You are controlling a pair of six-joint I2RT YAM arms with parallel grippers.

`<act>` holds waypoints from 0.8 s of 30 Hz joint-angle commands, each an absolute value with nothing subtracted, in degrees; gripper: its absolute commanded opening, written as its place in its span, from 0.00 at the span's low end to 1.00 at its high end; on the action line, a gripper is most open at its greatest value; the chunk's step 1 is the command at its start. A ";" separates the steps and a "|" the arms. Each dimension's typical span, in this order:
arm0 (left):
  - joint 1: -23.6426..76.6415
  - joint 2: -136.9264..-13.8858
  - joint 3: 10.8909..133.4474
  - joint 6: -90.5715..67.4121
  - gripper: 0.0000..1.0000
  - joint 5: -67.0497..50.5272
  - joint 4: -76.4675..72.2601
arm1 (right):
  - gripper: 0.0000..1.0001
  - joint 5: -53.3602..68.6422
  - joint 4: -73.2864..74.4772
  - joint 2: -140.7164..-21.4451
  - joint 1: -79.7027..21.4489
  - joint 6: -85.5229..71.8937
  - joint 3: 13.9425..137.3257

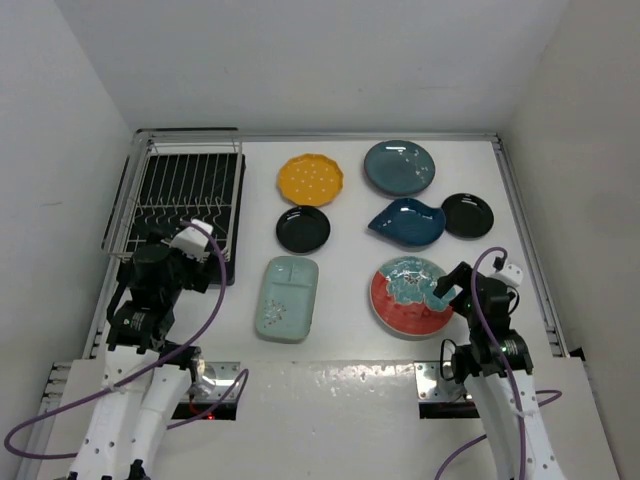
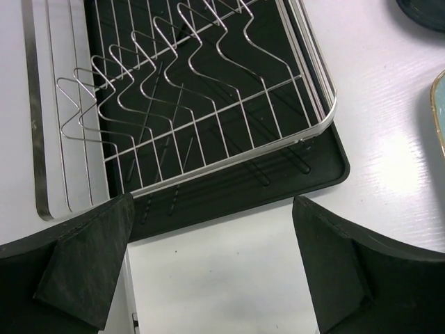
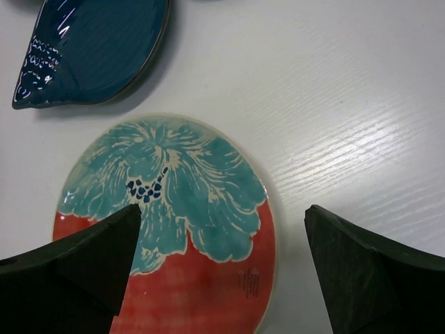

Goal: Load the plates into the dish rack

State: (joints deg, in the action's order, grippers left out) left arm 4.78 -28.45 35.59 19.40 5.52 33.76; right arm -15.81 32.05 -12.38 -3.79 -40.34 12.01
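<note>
1. Plates (image 1: pixel 310 180), all seven, lie flat on the surface (image 1: pixel 345 262); the dish rack (image 1: pixel 185 190) has none yet.
2. Left end effector (image 2: pixel 215 271), fingers apart, hangs by the rack; right end effector (image 3: pixel 222 271), fingers apart, hangs over the red plate (image 3: pixel 174 229).

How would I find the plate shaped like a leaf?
Start at the wire dish rack in the far left corner and look across to the right. There, between the round grey plate and the red flowered plate, lies the leaf plate. It alone is dark blue with a pointed end.
</note>
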 commanded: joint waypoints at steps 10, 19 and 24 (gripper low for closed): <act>5.35 -33.04 47.25 39.52 0.98 -16.31 39.18 | 1.00 20.27 11.87 -30.81 -4.04 -34.11 20.16; 12.73 -60.50 75.61 32.44 0.29 -11.42 54.29 | 0.32 6.67 23.13 -64.74 -28.91 -26.33 45.00; 15.72 -66.97 81.22 28.31 0.48 -19.59 64.07 | 0.54 8.62 10.83 -73.54 -37.69 -36.28 42.10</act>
